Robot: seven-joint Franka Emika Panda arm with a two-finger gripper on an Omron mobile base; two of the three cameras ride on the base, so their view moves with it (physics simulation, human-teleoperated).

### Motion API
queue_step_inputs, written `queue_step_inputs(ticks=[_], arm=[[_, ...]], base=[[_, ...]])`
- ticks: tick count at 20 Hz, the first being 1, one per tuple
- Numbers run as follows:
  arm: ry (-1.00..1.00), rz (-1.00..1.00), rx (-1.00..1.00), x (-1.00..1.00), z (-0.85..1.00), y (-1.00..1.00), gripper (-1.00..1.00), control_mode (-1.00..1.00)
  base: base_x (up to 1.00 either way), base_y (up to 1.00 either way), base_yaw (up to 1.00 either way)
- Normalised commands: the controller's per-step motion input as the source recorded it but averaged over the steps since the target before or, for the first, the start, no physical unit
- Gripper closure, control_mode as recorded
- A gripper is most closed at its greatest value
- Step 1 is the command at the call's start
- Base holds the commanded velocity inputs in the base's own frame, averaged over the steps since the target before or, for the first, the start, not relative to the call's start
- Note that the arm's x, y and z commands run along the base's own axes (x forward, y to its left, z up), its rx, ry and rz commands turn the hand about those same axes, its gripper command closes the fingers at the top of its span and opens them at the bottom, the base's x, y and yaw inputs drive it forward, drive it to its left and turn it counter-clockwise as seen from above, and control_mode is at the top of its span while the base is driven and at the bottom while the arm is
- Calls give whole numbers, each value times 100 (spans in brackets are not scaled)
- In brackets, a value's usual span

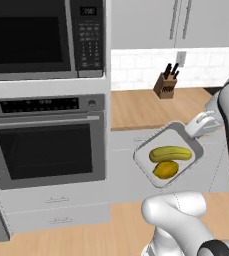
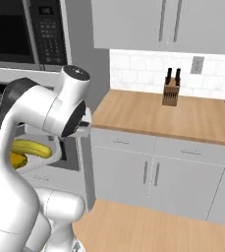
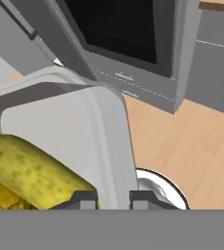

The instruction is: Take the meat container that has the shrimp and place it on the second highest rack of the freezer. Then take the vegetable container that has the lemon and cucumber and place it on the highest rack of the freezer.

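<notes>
Beside the wall oven (image 1: 48, 147), above the wood floor (image 3: 191, 146), my claw (image 3: 113, 199) is clamped on the rim of the tray (image 1: 180, 136), one fingertip (image 3: 83, 200) on each side of the rim. I see the tray held clear of the surface (image 1: 146, 107), tilted, with cucumber (image 1: 170, 153) and lemon (image 1: 166, 169) touching inside. A knife block (image 1: 165, 82) stands behind.

The gripper (image 3: 113, 199) pinches the rim of the vegetable container (image 3: 111, 141) — one fingertip either side. Inside lie the cucumber (image 3: 33, 171) and lemon (image 3: 3, 197), touching; beyond stands a black-glass oven (image 3: 118, 29) above wood floor (image 3: 191, 146).
</notes>
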Motion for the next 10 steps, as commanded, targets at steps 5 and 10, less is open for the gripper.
queue_step_inputs(ticks=[5, 10], arm=[[0, 0, 0, 0, 0, 0, 100, 100], [0, 0, 0, 0, 0, 0, 100, 100]], base=[[-15, 100, -13], [-1, 100, -20]])
